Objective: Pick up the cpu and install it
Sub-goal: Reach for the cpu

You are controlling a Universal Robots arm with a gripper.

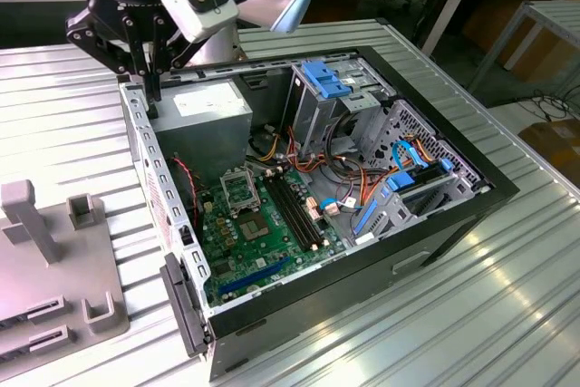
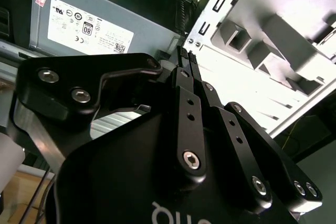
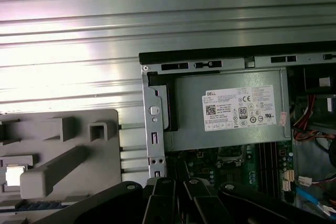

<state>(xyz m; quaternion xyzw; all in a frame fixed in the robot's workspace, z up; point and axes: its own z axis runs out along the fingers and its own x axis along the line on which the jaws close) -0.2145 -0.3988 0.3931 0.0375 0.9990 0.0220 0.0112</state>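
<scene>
The cpu (image 3: 13, 176) shows in the first wrist view as a small pale square lying in a recess of the grey fixture (image 3: 63, 150), which stands on the table outside the case. My gripper (image 1: 149, 95) hangs over the open computer case's rear corner, on the exterior view's left, just beside the grey power supply (image 1: 210, 111). Its black fingers (image 2: 182, 61) are pressed together with nothing between them. The metal-framed socket (image 1: 237, 189) sits on the green motherboard (image 1: 272, 242), below the power supply and well away from the gripper.
The case wall (image 1: 149, 169) rises between the fixture (image 1: 54, 260) and the motherboard. Drive cages with blue latches (image 1: 326, 79) and loose cables (image 1: 344, 188) crowd the case on the exterior view's right. Memory slots (image 1: 294, 210) run beside the socket. Ribbed metal table (image 1: 507, 296) surrounds everything.
</scene>
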